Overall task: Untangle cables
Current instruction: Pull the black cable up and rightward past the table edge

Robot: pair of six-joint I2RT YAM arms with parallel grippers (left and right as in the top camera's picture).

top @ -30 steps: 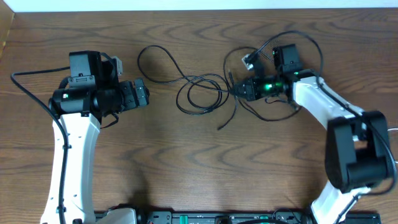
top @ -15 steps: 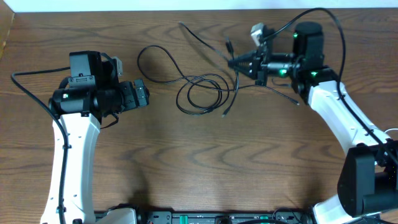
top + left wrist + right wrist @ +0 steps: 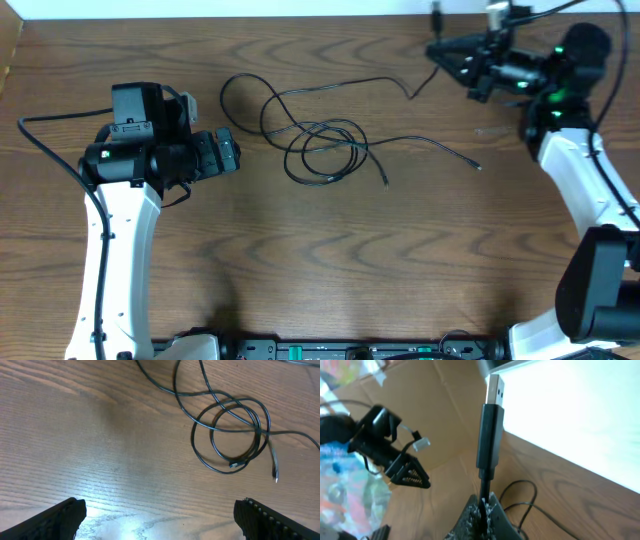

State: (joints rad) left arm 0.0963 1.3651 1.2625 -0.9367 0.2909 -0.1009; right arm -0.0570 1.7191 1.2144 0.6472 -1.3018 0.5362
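A thin black cable [image 3: 325,150] lies in loose, overlapping loops in the middle of the brown wooden surface [image 3: 300,260]. One strand runs up toward the far right corner. There the right fingers [image 3: 487,512] are pinched tight on the cord just below its black USB plug [image 3: 488,435], which stands upright. The left fingers [image 3: 60,517] are spread wide and empty, left of the loops.

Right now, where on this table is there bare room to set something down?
The broad near strip of table between the left arm and right arm, below the black cable, is bare; so is the far left corner. The middle is crowded with loops, up to the right pincer.
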